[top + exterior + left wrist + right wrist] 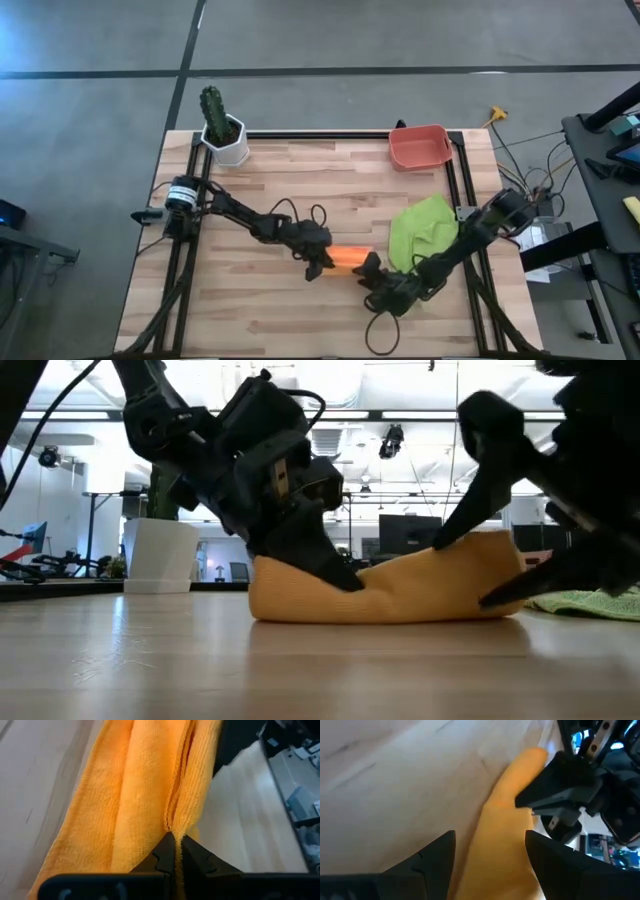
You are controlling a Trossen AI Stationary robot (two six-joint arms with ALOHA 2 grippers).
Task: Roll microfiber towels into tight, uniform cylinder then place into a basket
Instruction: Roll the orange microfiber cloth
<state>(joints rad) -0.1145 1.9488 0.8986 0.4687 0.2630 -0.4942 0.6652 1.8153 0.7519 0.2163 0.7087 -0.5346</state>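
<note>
There are two towels, one basket and two grippers. The orange towel [347, 258] is rolled into a long bundle and lies on the table [300, 190] near its middle, a little toward the front edge. Its long axis runs left to right across the table. The left gripper [322, 264] has its fingers pressed together, pinching the left end of the roll. The right gripper [368, 272] stands spread around the right end. The green towel [422, 230] lies crumpled just beside the roll, to its right. The basket [419, 147] sits at the far right corner, well apart. The cactus pot [225, 132] stands at the far left corner, with bare wood between
</note>
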